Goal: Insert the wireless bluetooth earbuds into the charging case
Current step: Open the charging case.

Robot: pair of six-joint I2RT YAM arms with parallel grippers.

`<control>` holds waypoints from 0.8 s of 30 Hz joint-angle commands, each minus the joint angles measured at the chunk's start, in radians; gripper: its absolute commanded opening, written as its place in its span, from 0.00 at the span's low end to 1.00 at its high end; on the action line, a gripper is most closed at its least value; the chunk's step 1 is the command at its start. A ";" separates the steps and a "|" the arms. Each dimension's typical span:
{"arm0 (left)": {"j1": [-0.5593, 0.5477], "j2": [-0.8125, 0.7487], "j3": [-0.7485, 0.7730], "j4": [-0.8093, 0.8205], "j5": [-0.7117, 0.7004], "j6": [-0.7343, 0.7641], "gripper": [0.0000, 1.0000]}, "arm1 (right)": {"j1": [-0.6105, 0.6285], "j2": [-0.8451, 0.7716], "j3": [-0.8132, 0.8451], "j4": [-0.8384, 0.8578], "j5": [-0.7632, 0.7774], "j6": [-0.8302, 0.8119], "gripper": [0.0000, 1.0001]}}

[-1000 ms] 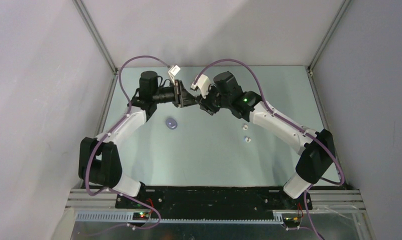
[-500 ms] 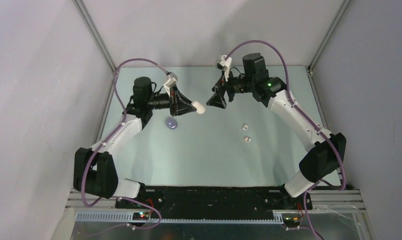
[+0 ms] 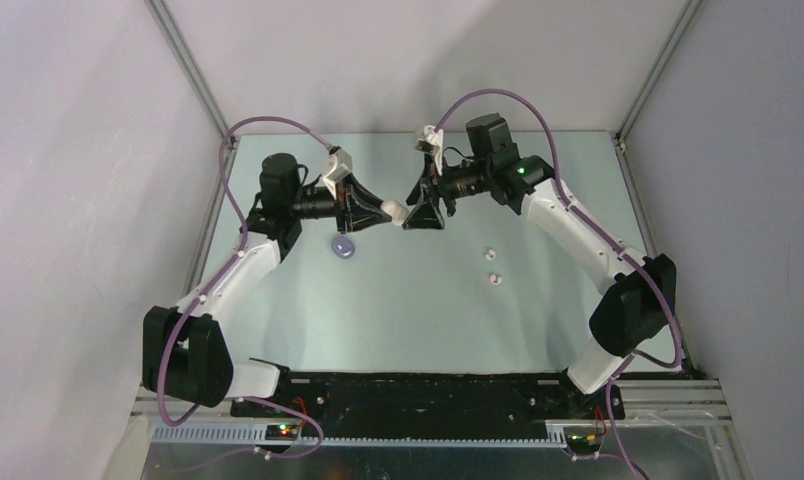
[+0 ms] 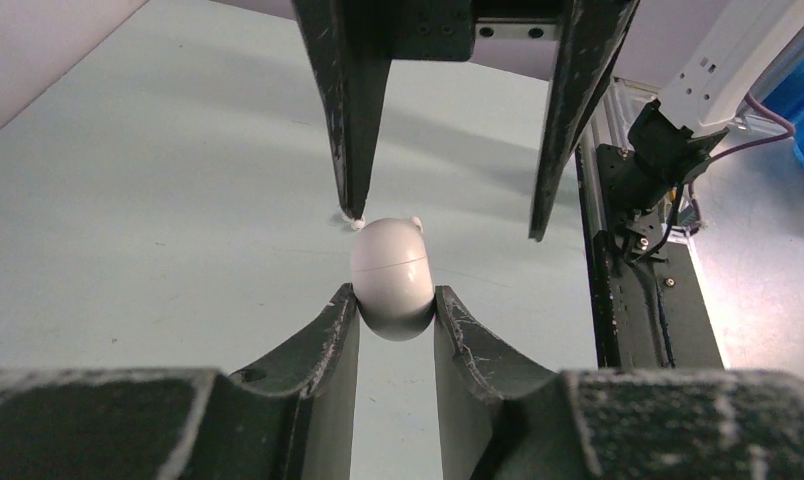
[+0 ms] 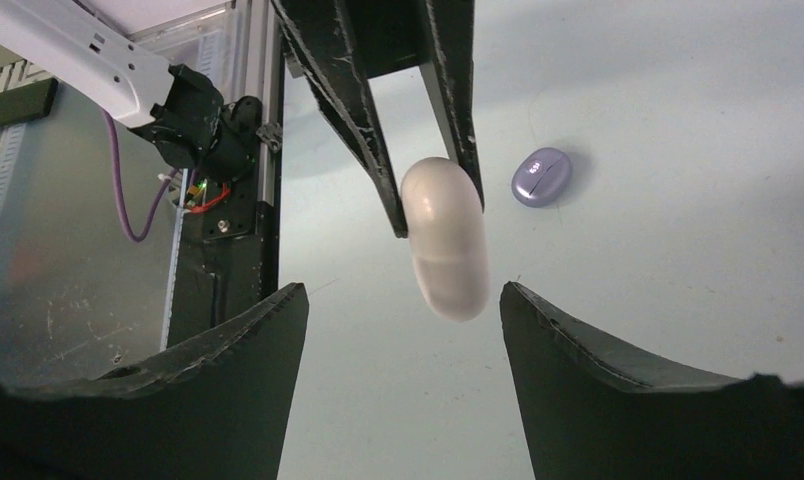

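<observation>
**Case held in mid-air between the two arms, lid shut**

Left end effector point(image 3: 382, 211): jaws narrow, clamped on the lower half of the charging case point(image 3: 393, 212). The case is clear of the bench point(image 3: 428, 320), and its free end points toward the right arm. In the left wrist view the case point(image 4: 391, 280) sits pinched between both fingertips, touching on both sides. The lid seam is visible and closed.

Right end effector point(image 3: 416, 214): jaws wide, holding nothing. It faces the left one across the far middle of the bench. In the right wrist view the case's point(image 5: 446, 240) rounded free end just reaches in between the spread fingertips of the right end effector point(image 5: 403, 295). There is a gap on each side and no contact that I can see.

Earbuds point(image 3: 492, 266): two tiny white buds lie on the bench, near each other, toward the right arm and nearer the end effectors than the bases. Both are well apart from the case and neither is held.

Lilac disc point(image 3: 344, 247): lies flat on the bench below the left forearm, beside the left end effector. It also shows in the right wrist view point(image 5: 541, 176).
</observation>
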 commanded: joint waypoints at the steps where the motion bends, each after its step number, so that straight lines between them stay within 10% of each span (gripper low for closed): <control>1: 0.004 -0.034 0.010 0.047 0.038 0.021 0.00 | 0.018 0.020 0.048 -0.002 0.022 -0.033 0.72; 7: 0.004 -0.030 0.020 0.043 0.034 0.015 0.00 | 0.036 0.045 0.058 -0.003 0.016 -0.054 0.60; 14: 0.003 -0.022 0.026 0.009 -0.017 -0.006 0.09 | 0.046 0.044 0.084 -0.042 0.028 -0.129 0.02; 18: -0.006 -0.015 0.076 -0.195 -0.051 0.150 0.33 | 0.071 0.037 0.141 -0.152 0.118 -0.281 0.00; 24: -0.017 0.000 0.123 -0.333 -0.056 0.263 0.39 | 0.136 0.050 0.209 -0.298 0.274 -0.452 0.00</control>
